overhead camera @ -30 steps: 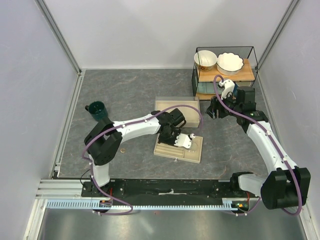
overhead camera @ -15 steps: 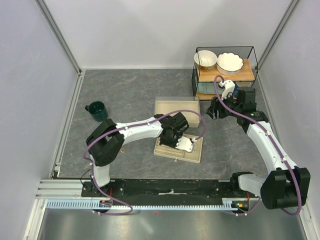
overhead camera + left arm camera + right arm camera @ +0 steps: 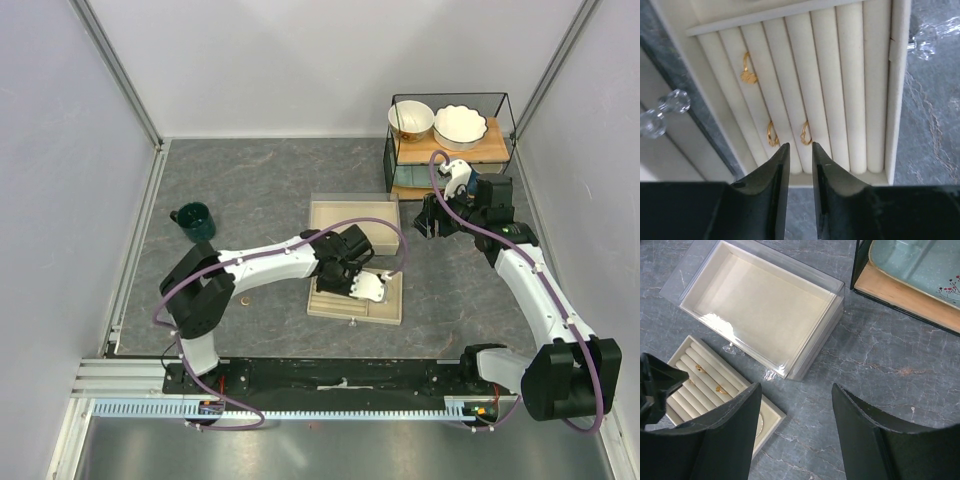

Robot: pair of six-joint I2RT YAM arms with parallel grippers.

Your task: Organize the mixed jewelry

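The beige slotted tray (image 3: 330,308) lies mid-table with my left gripper (image 3: 365,288) low over it. In the left wrist view three small gold rings (image 3: 747,70) (image 3: 771,135) (image 3: 805,133) sit in the slots, two of them just beyond my left gripper (image 3: 799,150), which is open a narrow gap with nothing in it. The silvery hoop (image 3: 761,425) shows as a beaded arc in the tray's side compartment, mostly hidden behind a finger. My right gripper (image 3: 796,386) hangs part open and empty over bare table, to the right of the tray.
A clear-lidded beige box (image 3: 352,213) lies just behind the tray. A green mug (image 3: 194,220) stands at the left. A wire rack (image 3: 450,150) with two bowls is at the back right. A small gold ring (image 3: 246,299) lies on the table left of the tray.
My left gripper has slid a little toward the tray's near-right part and its jaws have parted. The left elbow swung left. The right arm has not moved.
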